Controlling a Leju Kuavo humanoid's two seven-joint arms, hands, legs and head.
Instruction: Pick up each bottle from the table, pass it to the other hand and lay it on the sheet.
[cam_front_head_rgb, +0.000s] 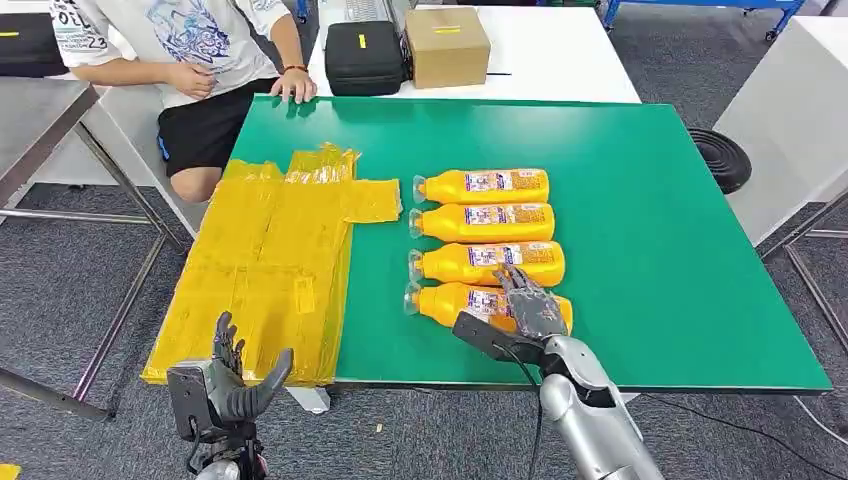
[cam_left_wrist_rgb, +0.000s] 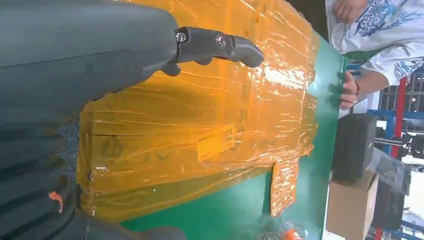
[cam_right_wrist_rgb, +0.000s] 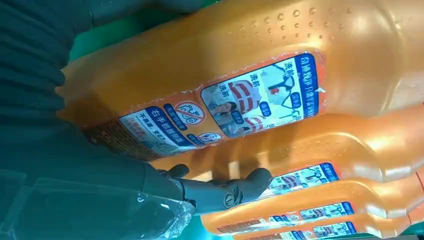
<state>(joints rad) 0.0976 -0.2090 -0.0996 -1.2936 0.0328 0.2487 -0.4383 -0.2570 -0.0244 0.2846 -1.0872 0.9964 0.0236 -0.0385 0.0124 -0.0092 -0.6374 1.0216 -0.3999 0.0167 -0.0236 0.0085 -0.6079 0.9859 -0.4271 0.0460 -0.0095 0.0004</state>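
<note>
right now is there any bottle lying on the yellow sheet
No, the yellow sheet carries no bottle; all four orange bottles lie in a row on the green table beside it.

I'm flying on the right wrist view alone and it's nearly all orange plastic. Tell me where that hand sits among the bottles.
Observer: The right hand lies over the nearest bottle of four lying side by side on the green table.
Operator: Report the left hand.
Observer: The left hand is empty with its fingers apart, at the near edge of the yellow sheet.
Operator: Say whether the sheet holds any bottle.
Observer: None lies on it yet.
Operator: Name anyone close by.
Observer: A seated person rests a hand on the table's far left corner.
</note>
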